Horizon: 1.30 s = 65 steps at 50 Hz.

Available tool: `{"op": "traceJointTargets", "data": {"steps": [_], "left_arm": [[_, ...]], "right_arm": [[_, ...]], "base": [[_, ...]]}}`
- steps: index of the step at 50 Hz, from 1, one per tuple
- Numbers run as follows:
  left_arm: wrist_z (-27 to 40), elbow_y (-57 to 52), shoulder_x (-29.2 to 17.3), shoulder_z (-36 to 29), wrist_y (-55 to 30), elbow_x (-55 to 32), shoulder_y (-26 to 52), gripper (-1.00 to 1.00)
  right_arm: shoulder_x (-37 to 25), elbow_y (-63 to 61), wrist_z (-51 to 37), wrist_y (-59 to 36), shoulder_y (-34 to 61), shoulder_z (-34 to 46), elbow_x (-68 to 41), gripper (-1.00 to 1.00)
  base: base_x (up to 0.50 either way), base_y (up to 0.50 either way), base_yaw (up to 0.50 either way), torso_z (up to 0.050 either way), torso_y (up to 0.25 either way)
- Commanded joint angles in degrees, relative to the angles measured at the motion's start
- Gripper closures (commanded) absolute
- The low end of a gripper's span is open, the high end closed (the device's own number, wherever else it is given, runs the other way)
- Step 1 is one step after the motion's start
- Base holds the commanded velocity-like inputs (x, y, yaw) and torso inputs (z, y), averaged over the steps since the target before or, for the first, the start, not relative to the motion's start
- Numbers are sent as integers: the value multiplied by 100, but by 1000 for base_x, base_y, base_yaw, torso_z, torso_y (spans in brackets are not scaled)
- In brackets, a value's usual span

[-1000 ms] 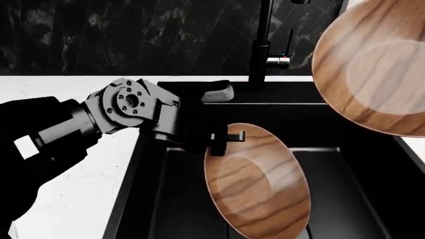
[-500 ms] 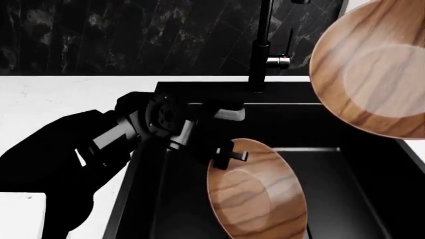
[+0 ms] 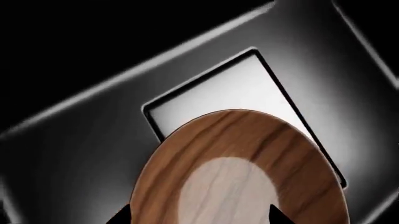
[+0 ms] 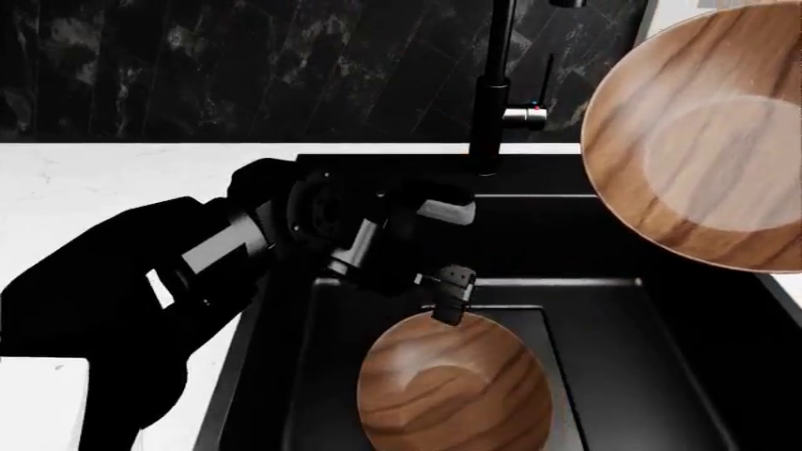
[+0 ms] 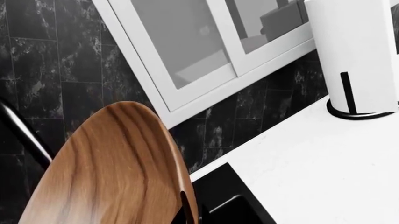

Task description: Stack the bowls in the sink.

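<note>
Two bowls: both round, glossy, brown-streaked wood.
Left gripper (image 4: pixel 449 299): lower bowl (image 4: pixel 455 387) has been let go at its rim, inside the matte black sink (image 4: pixel 652 357).
Right gripper: hidden; upper bowl (image 4: pixel 697 132) is being held aloft, jaw state cannot be told.
Writing: none legible.

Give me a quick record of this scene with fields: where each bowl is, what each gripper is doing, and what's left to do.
lower bowl: wooden bowl low in the sink, over its flat bottom
upper bowl: second wooden bowl raised at upper right, tilted toward the camera
left gripper: left gripper at the lower bowl's far rim, open, having let it go
right gripper: out of the head view; fingertips barely show at the raised bowl's edge in its wrist view
faucet: black faucet behind the basin
stack: not yet made; bowls are apart
</note>
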<state>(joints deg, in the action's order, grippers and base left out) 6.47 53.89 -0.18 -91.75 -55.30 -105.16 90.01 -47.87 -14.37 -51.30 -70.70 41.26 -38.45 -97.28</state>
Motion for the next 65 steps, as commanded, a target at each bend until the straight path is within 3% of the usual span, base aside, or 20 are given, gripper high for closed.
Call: {"op": "traceJointTargets", "data": {"steps": [1, 11, 28, 44, 50, 65], "left_arm": [[-89, 139, 18, 26, -12, 12, 614, -100], [-323, 671, 6, 7, -210, -114, 1486, -100], [2318, -1384, -1857, 547, -358, -1118, 1764, -100], [4180, -3278, -3291, 1116, -105, -2251, 2273, -100], [4329, -3675, -3529, 1273, 125, -2367, 2205, -100], [4367, -3864, -3773, 1353, 229, -2447, 2088, -100]], "right_arm": [[-23, -10, 17, 43, -23, -24, -63, 100], [-53, -77, -361, 35, 120, 330, -373, 100], [-379, 60, -1626, 137, 112, 1000, -1436, 100], [-488, -30, -2154, 192, 533, 2119, -2057, 100], [-286, 57, -2201, 287, 693, 2560, -2309, 100], [417, 418, -1693, 452, 434, 2706, -1653, 100]], "base": [[0, 0, 0, 0, 0], [0, 0, 0, 0, 1], [0, 0, 0, 0, 0], [0, 0, 0, 1, 0], [0, 0, 0, 0, 0], [0, 0, 0, 0, 1]]}}
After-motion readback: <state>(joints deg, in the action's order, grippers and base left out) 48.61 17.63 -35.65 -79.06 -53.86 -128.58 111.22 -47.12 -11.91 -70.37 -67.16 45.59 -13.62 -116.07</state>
